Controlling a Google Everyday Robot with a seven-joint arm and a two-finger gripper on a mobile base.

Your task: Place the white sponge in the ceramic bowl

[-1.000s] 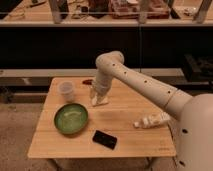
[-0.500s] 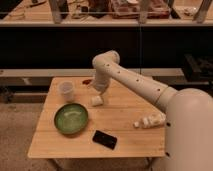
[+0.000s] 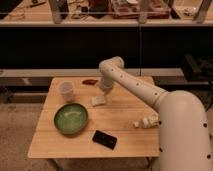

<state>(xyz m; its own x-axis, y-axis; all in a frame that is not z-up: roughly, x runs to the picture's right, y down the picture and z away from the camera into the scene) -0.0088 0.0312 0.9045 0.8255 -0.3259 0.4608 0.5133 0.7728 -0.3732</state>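
Note:
The white sponge lies flat on the wooden table, right of the table's middle-left. The green ceramic bowl sits to its front left and holds nothing. My gripper hangs from the white arm just above and slightly behind the sponge, apart from it. The arm reaches in from the right over the table.
A translucent white cup stands behind the bowl. A black phone-like slab lies near the front edge. A lumpy whitish object lies at the right. A small dark red item lies at the back edge. Shelves stand behind the table.
The gripper was higher up and has moved down and back a little. The sponge stays on the table in about the same place.

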